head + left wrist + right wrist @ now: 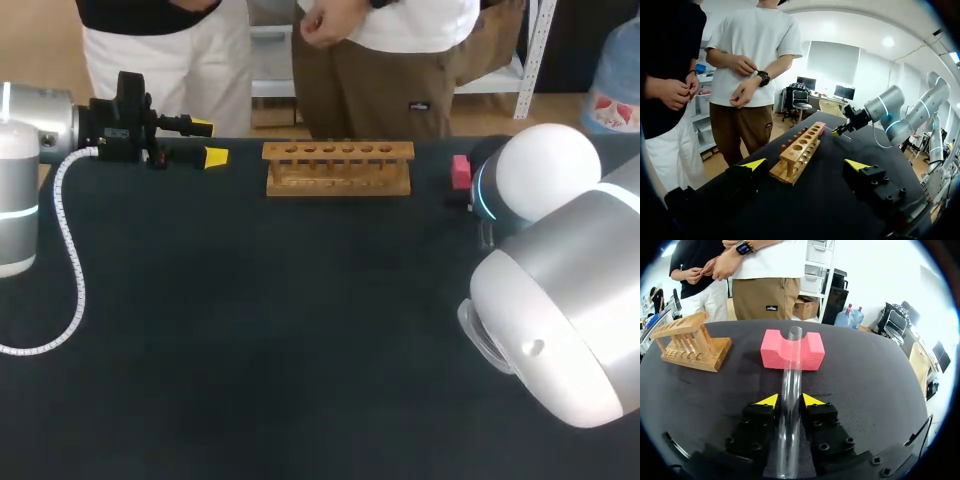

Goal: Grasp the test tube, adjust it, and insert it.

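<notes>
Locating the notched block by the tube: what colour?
Pink; the block shows best in right wrist view.

On the table (250, 330) the block (460, 171) lies right of the rack (338, 168). The test tube (791, 370) seems to rest with its far end in the block.

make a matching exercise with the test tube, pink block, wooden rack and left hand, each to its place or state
1 test tube
2 pink block
3 wooden rack
4 left hand

A open, empty
B holes all empty
C gripped by the right hand
D tube's far end lies in its notch

Pairs: 1-C, 2-D, 3-B, 4-A
</notes>
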`<action>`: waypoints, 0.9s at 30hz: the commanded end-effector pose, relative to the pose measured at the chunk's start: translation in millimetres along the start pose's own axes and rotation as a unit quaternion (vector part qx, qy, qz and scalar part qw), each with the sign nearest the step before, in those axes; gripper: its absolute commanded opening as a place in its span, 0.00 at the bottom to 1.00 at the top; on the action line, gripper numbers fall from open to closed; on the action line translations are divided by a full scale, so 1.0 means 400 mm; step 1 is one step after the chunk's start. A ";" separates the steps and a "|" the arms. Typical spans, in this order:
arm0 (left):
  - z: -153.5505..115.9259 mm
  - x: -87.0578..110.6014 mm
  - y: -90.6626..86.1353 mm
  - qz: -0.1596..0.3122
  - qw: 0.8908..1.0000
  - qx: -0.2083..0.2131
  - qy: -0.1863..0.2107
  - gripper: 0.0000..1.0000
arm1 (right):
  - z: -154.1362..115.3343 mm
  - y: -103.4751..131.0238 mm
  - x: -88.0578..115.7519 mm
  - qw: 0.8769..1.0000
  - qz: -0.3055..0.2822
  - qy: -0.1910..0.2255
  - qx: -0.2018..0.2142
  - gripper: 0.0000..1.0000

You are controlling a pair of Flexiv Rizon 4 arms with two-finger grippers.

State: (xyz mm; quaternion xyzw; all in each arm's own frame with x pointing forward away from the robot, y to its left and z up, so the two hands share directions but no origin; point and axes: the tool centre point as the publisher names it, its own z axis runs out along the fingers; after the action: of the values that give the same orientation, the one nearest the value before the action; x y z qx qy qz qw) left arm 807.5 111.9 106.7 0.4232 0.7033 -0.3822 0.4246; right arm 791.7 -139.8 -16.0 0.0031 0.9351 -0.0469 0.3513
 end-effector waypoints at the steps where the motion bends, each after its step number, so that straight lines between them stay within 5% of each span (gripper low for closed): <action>1: -0.001 0.003 -0.002 0.001 1.000 -0.001 -0.002 1.00 | -0.004 -0.003 -0.003 1.000 -0.001 0.004 -0.002 0.17; 9: -0.001 0.003 -0.002 0.001 1.000 -0.001 -0.002 1.00 | -0.010 -0.007 0.000 1.000 0.003 0.010 0.007 0.00; 27: -0.001 0.003 -0.002 0.001 1.000 -0.001 -0.002 1.00 | -0.122 0.021 -0.054 1.000 0.007 0.001 0.023 0.00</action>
State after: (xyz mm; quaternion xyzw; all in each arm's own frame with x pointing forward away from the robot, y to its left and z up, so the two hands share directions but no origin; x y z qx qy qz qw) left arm 807.5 111.8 106.7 0.4231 0.7033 -0.3822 0.4246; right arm 786.8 -133.3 18.1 0.0137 0.9322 -0.0582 0.3570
